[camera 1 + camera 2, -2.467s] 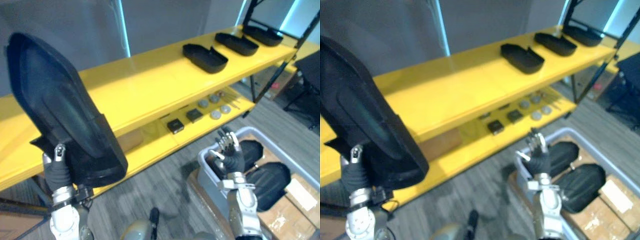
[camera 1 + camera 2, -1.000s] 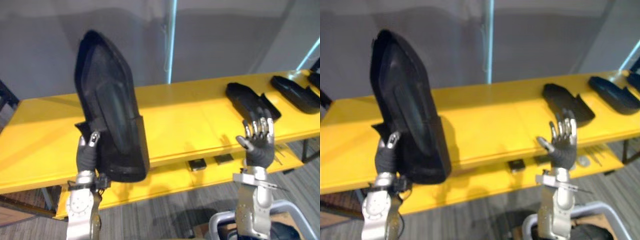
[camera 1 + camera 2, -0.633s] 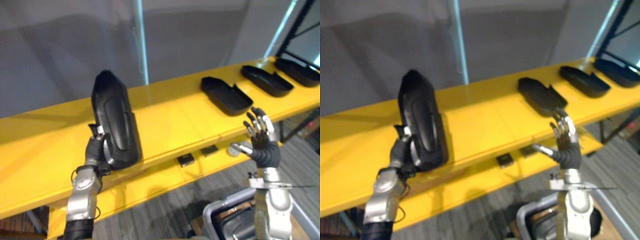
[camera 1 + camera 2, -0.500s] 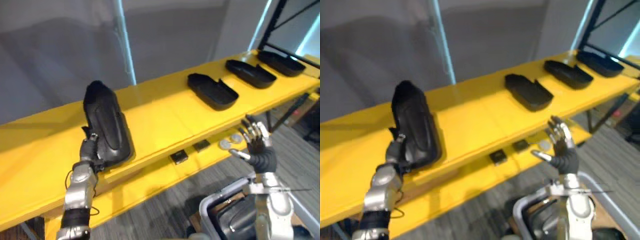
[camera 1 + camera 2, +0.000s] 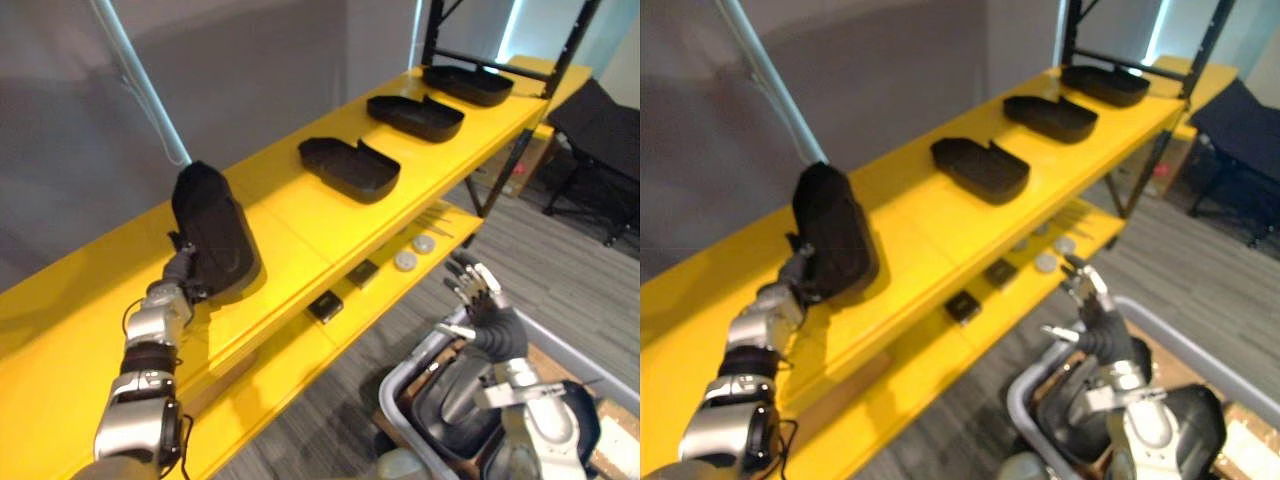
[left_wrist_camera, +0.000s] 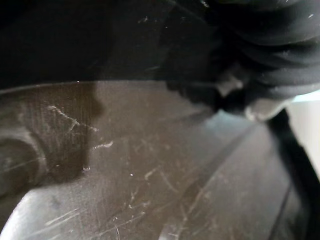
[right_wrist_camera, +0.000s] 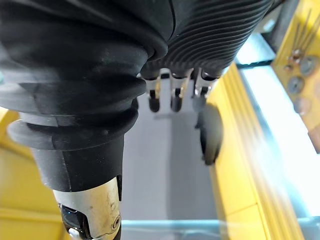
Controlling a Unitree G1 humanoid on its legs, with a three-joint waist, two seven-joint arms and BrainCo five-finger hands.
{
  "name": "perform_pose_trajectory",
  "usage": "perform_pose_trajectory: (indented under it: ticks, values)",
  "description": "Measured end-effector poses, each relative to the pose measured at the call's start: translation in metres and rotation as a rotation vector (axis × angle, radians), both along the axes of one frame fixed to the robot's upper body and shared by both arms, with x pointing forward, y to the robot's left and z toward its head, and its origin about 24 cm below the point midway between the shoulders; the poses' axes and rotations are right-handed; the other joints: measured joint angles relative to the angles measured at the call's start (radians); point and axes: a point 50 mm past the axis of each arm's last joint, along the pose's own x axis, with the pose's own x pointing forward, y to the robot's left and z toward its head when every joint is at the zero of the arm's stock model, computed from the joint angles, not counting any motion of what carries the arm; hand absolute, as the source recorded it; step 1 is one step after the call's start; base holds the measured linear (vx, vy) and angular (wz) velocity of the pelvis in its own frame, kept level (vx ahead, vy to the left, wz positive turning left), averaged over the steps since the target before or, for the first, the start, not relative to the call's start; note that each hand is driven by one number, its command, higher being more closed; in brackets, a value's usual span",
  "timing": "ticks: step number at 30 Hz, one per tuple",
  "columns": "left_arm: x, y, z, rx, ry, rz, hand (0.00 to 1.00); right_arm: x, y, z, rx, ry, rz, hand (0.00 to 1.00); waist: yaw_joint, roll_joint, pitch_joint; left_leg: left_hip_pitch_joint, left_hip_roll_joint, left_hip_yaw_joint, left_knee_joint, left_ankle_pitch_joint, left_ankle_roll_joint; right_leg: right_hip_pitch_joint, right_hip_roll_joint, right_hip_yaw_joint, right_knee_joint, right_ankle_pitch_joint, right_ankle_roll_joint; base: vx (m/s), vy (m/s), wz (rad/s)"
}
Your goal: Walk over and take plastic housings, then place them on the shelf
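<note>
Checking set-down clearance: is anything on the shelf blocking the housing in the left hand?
Nothing visible does. The housing in the left hand stands tilted over bare yellow shelf. The nearest other housing lies apart, further to the right.

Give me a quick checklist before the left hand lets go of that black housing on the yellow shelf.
1. Left hand gripping the held housing: ok.
2. Held housing lying flat like the others: not ok, it stands on end, leaning.
3. Its lower end seated on the top shelf: ok.
4. Apart from the nearest laid housing: ok, bare shelf lies between.
5. Right hand free: ok, open above the grey bin.
</note>
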Motion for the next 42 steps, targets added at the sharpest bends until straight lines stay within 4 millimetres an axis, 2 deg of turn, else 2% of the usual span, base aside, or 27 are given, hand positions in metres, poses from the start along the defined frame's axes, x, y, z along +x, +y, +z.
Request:
perform_pose_trajectory:
  ticks: [5, 9, 18, 19, 28, 36, 42]
  values:
    - [-0.002, 0.003, -0.004, -0.015, 0.024, 0.016, 1.00, -0.004, -0.001, -0.001, 0.005, 0.011, 0.000, 0.00, -0.004, 0.019, 0.012, 0.000, 0.000, 0.002, 0.000, 0.000, 0.000, -0.003, 0.000, 0.003, 0.003, 0.000, 0.000, -0.07, -0.040, -0.02]
    - [-0.006, 0.013, -0.007, -0.035, 0.041, 0.105, 1.00, -0.004, -0.003, -0.002, -0.002, 0.027, 0.005, 0.00, -0.009, 0.039, 0.033, 0.000, 0.000, 0.008, 0.001, 0.002, 0.002, -0.008, 0.002, 0.008, 0.004, -0.001, 0.001, -0.08, -0.047, -0.04]
    - [-0.001, 0.022, 0.005, -0.040, 0.029, 0.248, 1.00, -0.004, 0.000, 0.000, 0.001, 0.022, 0.005, 0.00, -0.018, 0.032, 0.072, -0.005, 0.000, 0.023, -0.001, 0.009, 0.004, -0.029, 0.005, 0.023, 0.018, 0.000, 0.001, -0.08, -0.044, -0.05]
    - [0.001, 0.024, 0.010, -0.044, 0.018, 0.272, 0.00, -0.004, 0.002, 0.002, 0.002, 0.013, 0.013, 0.00, -0.019, 0.033, 0.080, -0.010, -0.002, 0.026, -0.001, 0.010, 0.007, -0.038, 0.004, 0.026, 0.022, 0.000, 0.002, -0.07, -0.023, -0.03]
    - [-0.002, 0.040, 0.019, -0.074, -0.032, 0.326, 0.00, -0.003, 0.005, 0.006, 0.001, 0.001, 0.034, 0.00, -0.028, 0.035, 0.108, -0.020, 0.000, 0.051, 0.000, 0.013, 0.008, -0.057, 0.008, 0.041, 0.022, 0.007, 0.004, -0.06, -0.034, -0.06]
    - [0.000, 0.041, 0.023, -0.068, -0.039, 0.318, 0.00, -0.003, 0.008, 0.007, 0.018, -0.013, 0.056, 0.00, -0.029, 0.027, 0.113, -0.020, -0.001, 0.049, 0.001, 0.013, 0.008, -0.055, 0.006, 0.039, 0.021, 0.009, 0.006, -0.07, -0.032, 0.01]
    - [0.003, 0.048, 0.032, 0.076, 0.046, 0.294, 0.00, -0.004, 0.012, 0.005, 0.027, -0.010, 0.074, 0.00, -0.033, 0.023, 0.115, -0.021, -0.002, 0.038, 0.001, 0.013, 0.009, -0.050, 0.004, 0.033, 0.016, 0.014, 0.005, -0.06, -0.028, 0.02]
